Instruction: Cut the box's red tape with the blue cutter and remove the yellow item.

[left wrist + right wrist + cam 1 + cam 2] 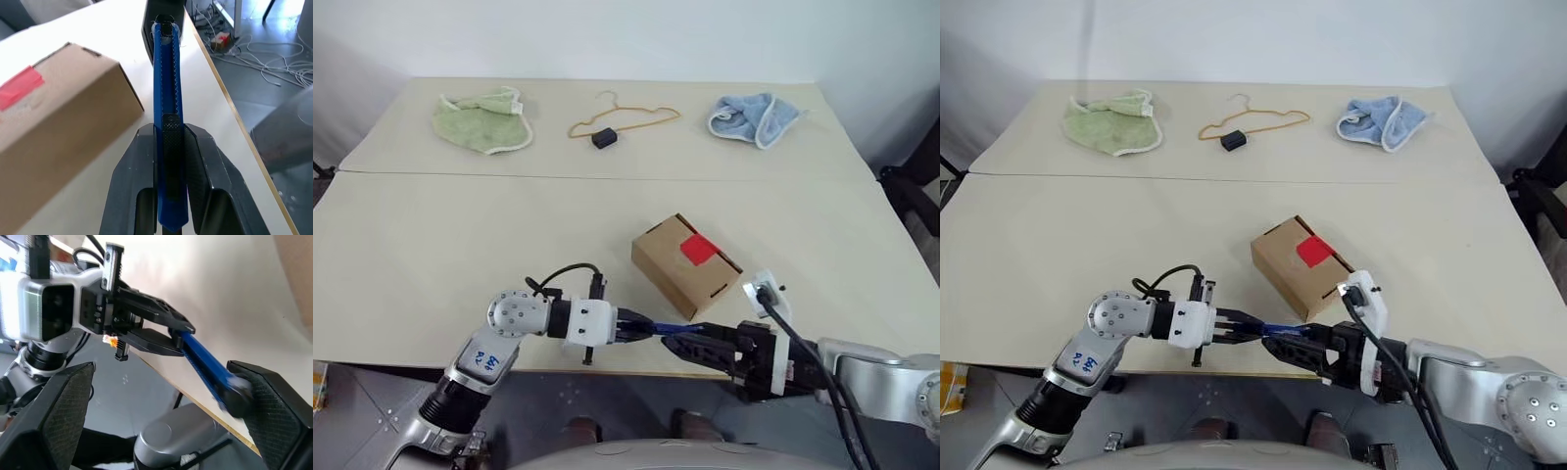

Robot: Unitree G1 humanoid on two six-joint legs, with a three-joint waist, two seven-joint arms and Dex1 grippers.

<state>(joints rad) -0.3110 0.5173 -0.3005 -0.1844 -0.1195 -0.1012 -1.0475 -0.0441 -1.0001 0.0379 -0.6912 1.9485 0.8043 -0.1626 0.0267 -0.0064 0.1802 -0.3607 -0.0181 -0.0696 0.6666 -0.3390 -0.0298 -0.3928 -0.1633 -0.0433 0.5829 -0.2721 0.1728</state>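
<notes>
Evidently mid-handover, the left end effector (628,328) clamps the slim blue plastic cutter (668,329) at the worktop (460,255) edge while the right end effector (690,345) gapes around its far end and must close before slicing the red tape square (698,249) sealing the brown cardboard box (675,264), contents hidden.

One box (685,264) with one red tape (698,249) patch, and one blue cutter (167,98). Two cloths: one green cloth (484,119), one blue cloth (754,117). One hanger (625,115).
</notes>
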